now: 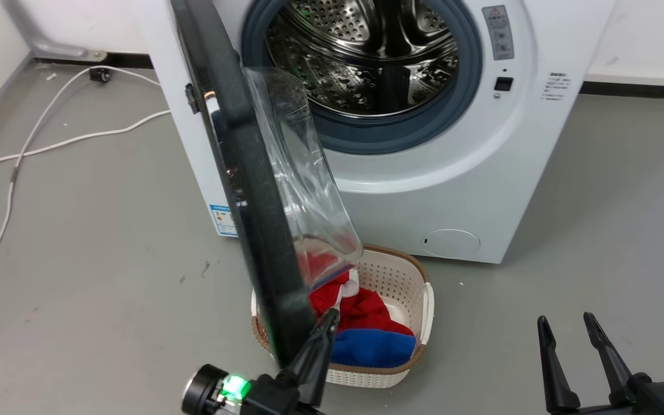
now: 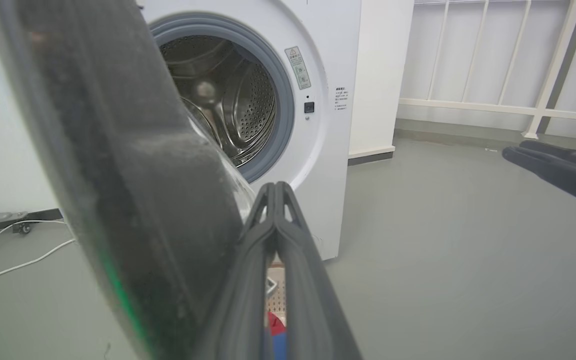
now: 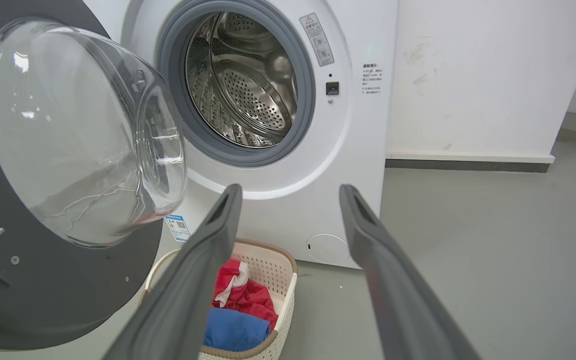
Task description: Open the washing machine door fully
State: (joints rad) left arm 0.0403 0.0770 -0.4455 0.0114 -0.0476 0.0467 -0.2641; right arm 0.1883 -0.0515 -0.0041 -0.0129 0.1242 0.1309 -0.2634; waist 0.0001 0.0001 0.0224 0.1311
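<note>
The washing machine (image 1: 459, 190) stands white and boxy, its steel drum (image 1: 366, 52) exposed. The washing machine door (image 1: 240, 173) is swung out about square to the front, so I see its black rim edge-on with the clear glass bowl (image 1: 303, 190) bulging to its right. My left gripper (image 1: 332, 316) is shut with nothing between its fingers, its tips lying against the inner side of the door's lower rim (image 2: 118, 150). In the left wrist view those fingertips (image 2: 274, 187) meet beside the rim. My right gripper (image 1: 574, 328) is open at the lower right, away from the door.
A white plastic basket (image 1: 407, 282) with red and blue clothes sits on the floor just under the door and in front of the machine. White cables (image 1: 49, 144) trail over the grey floor at the left. A white railing (image 2: 493, 110) stands to the right of the machine.
</note>
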